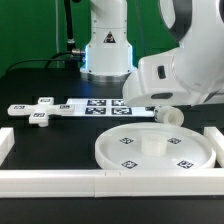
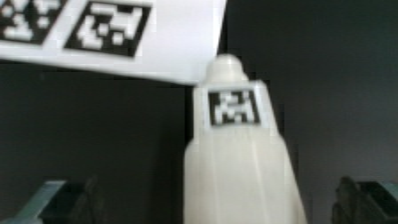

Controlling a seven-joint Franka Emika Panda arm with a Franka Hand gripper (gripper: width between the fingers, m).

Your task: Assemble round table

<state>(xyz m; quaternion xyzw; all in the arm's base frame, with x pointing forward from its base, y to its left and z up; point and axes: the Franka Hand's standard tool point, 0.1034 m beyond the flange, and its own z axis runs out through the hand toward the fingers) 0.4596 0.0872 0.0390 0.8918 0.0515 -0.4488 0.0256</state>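
Round table post (image 2: 222,150), white and tagged, lies on the dark worktop (image 1: 35,80) at one o'clock of the rimmed disc (image 1: 106,152), straddled by the wide-open end effector (image 2: 210,200); grasping seems in hand, and next it must close squarely before lifting.

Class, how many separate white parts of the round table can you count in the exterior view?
3. The round disc lies at the front; the cross-shaped piece lies at the exterior view's left; the cylinder post lies just behind the disc. The arm could hide more.
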